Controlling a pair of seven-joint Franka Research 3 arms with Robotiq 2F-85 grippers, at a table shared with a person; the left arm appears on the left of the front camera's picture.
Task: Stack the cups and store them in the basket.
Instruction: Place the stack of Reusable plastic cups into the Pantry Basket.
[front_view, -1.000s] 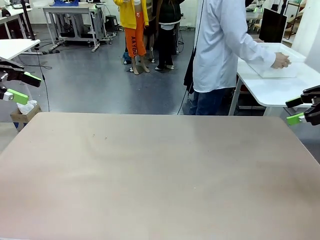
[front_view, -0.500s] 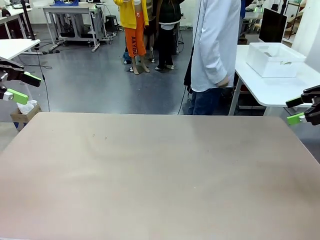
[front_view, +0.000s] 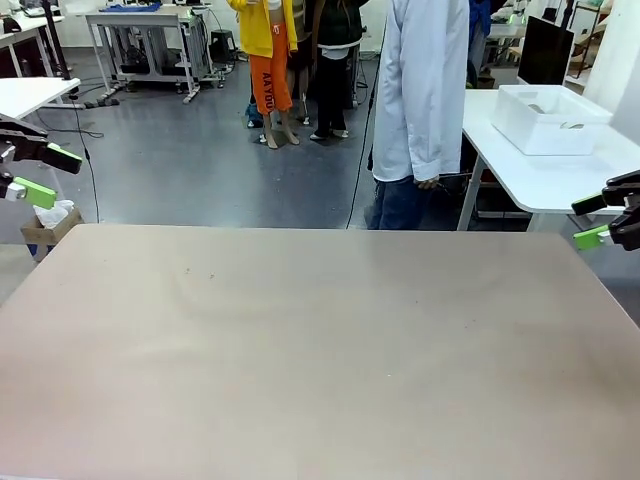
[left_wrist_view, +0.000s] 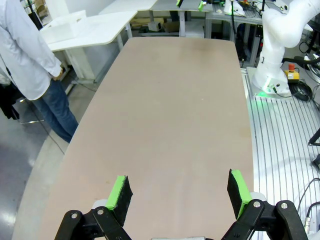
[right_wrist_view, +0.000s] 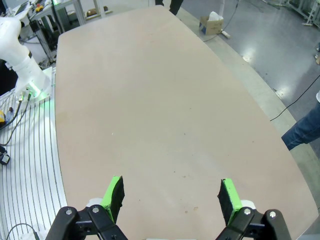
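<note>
Front view: we see a matte beige surface (front_view: 320, 340) with rounded corners and faint specks. The left gripper (front_view: 36, 174) hangs at the picture's left edge, jaws wide, nothing between its green pads; its arm is cut off. The right gripper (front_view: 598, 220) sits at the right edge, jaws spread wide too, holding nothing, partly cropped. The basket (front_view: 552, 118), white smooth plastic, rectangular with a rolled rim, rests on a white side table (front_view: 560, 180) beyond the surface's far right corner; what is inside it is too small for us to tell. A person (front_view: 420, 100) in a white coat stands beside that table. In the left wrist view the basket (left_wrist_view: 67, 26) looks pale and blurry.
</note>
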